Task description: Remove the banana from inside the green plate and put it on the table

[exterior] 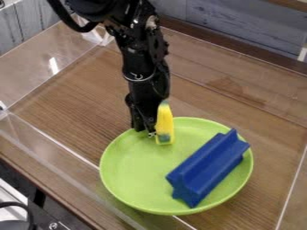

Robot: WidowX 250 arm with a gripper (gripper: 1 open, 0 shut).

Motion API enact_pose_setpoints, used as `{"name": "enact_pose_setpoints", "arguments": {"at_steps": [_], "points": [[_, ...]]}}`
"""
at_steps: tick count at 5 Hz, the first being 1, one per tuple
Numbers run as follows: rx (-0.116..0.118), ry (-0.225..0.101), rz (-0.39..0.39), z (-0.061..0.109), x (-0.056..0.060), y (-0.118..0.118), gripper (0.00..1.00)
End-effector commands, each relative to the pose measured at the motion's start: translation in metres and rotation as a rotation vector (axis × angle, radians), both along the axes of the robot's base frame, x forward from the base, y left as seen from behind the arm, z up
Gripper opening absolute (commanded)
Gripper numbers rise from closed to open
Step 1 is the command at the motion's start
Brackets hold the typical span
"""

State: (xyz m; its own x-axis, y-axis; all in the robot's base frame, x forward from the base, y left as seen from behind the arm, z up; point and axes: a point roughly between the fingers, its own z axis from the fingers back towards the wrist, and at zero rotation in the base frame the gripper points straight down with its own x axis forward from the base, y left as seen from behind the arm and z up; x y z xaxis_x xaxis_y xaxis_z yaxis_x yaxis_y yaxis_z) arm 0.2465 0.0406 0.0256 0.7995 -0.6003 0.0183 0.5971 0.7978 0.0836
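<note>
The yellow banana point(164, 122) stands nearly on end at the back of the green plate point(121, 179), pressed against my gripper's fingers. My gripper point(155, 135) points straight down into the plate and is shut on the banana's upper and middle part. Its fingertips sit just above the plate's surface. The black arm rises from there to the top of the view. Brown wood-grain table point(72, 101) lies all around the plate.
A blue ridged block point(206, 167) lies slantwise across the plate's right half, reaching over its rim. Clear acrylic walls point(34, 56) border the table on the left and front. Bare wood shows left of and behind the plate.
</note>
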Motion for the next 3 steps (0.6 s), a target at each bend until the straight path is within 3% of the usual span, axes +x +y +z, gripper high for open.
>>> {"name": "enact_pose_setpoints", "arguments": {"at_steps": [1,3], "points": [[0.004,-0.014,-0.017,0.0071,0.0032,0.0041,0.00],[-0.008,-0.023,-0.032,0.0036,0.0124,0.0022,0.00]]}}
